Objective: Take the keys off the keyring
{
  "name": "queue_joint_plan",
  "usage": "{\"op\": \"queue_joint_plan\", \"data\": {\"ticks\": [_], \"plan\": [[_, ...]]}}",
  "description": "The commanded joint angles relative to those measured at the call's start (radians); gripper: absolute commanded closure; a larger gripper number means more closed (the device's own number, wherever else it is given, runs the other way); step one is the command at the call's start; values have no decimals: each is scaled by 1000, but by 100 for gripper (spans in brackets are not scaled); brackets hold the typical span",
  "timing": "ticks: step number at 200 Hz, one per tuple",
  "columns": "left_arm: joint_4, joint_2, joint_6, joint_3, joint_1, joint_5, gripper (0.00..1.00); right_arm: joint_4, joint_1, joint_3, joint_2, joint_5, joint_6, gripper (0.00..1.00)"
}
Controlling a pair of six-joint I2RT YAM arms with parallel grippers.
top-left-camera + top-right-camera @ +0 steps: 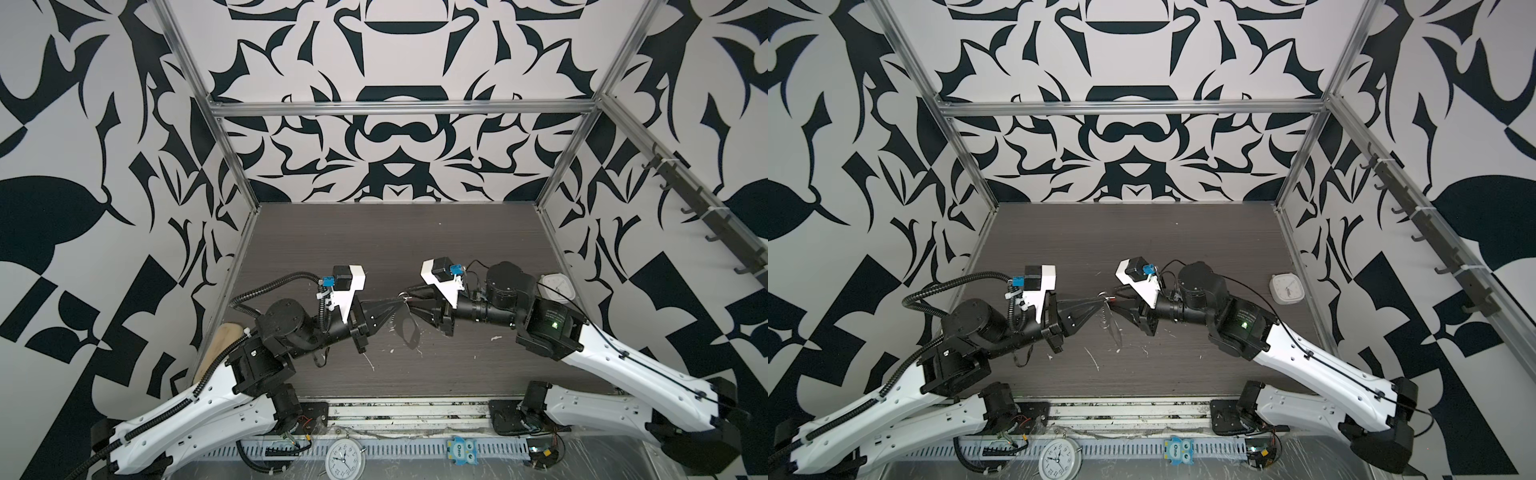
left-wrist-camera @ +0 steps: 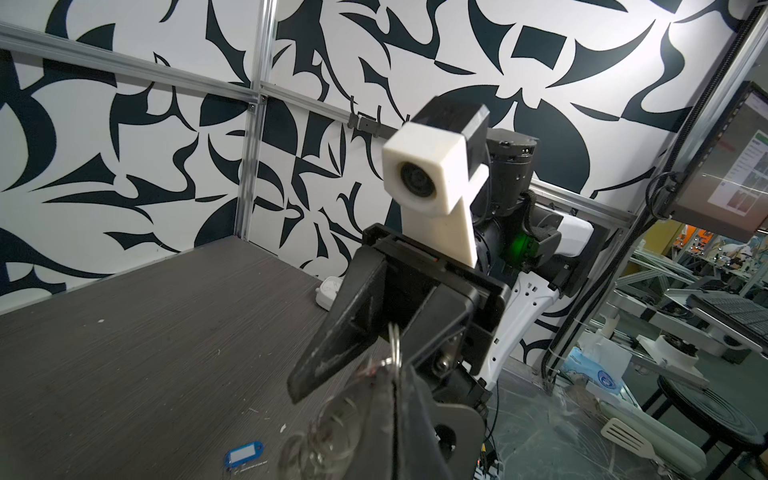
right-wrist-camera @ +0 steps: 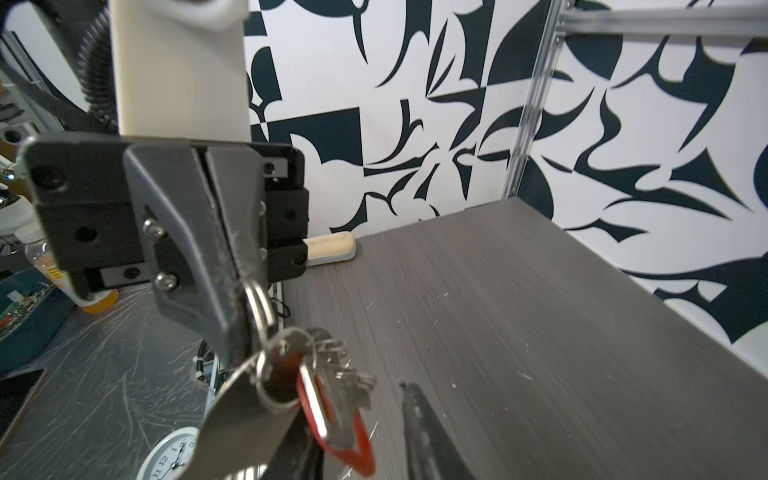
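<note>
The keyring is clamped in the left jaws; the right jaws are parted. The blue key is off, and the red key must likely be gripped next.

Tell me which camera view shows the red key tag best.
The right wrist view. There the red key tag hangs close and large under the keyring, with its colour and shape clear. In both top views it is only a tiny red speck. The left wrist view shows almost nothing of it.
</note>
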Motion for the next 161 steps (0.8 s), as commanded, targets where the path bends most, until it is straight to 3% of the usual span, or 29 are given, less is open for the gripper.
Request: {"op": "queue_joint_plan", "data": {"ticks": [1, 40, 89, 125, 161], "plan": [[18, -18, 25, 30, -3, 0, 100, -18, 4, 20, -54, 29, 28, 58], [3, -12, 70, 18, -4, 29, 100, -35, 4, 26, -129, 60, 58, 53], [25, -14, 88, 2, -4, 79, 100, 45, 4, 62, -112, 29, 101, 57], [26, -10, 95, 5, -3, 127, 100, 104, 4, 74, -63, -82, 121, 56], [19, -16, 97, 4, -3, 106, 100, 115, 4, 80, -45, -151, 136, 58]]}}
